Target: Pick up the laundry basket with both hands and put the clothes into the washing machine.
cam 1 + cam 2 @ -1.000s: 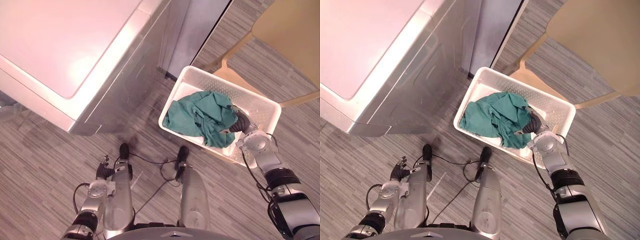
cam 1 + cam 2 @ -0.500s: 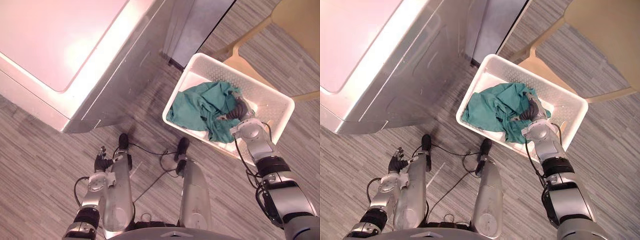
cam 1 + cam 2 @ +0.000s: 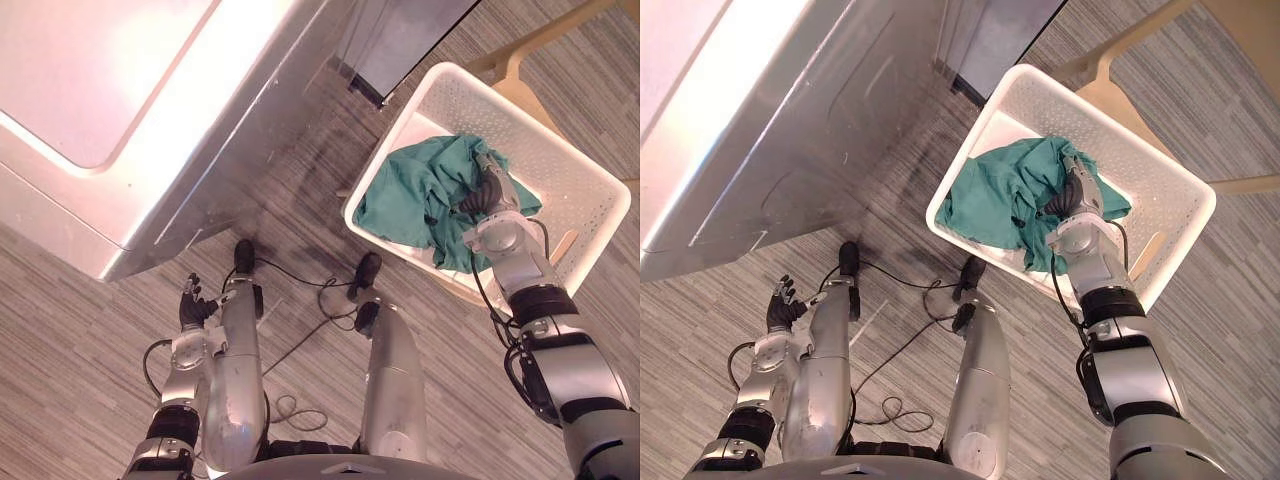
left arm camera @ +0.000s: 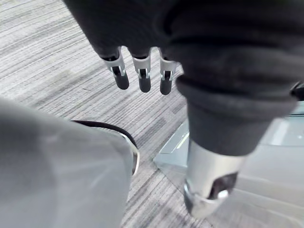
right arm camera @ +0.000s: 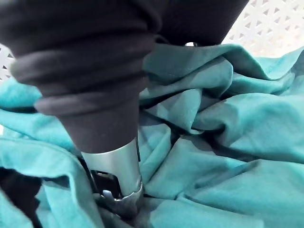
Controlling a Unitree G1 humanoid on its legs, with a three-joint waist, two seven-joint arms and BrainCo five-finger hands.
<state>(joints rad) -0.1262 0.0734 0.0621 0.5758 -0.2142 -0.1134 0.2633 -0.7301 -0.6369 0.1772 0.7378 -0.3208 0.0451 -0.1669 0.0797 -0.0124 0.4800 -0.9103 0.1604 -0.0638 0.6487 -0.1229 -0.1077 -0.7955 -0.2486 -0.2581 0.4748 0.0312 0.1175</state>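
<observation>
The white laundry basket [image 3: 560, 180] sits to the robot's right front, near the front corner of the silver washing machine [image 3: 120, 90] but apart from it, with a beige chair [image 3: 1250, 25] just behind it. A crumpled heap of green clothes [image 3: 410, 190] lies in the basket, filling the side nearer the machine and leaving part of the perforated wall on the far side bare. The right robot hand [image 3: 483, 195] reaches in over the near rim and lies on top of the clothes, partly sunk in their folds. Its wrist view shows the green cloth bunched close around it, but I cannot tell whether this robot hand is pinching the fabric or only resting on it. The left robot hand [image 3: 782, 305] hangs low on the robot's left side over the grey striped floor [image 3: 80, 330], well apart from the basket and from the machine. Its fingers [image 4: 142, 78] are loosely spread and nearly straight, dark tips pointing at the floor, touching nothing. The washing machine stands to the left front, its flat top facing up.
</observation>
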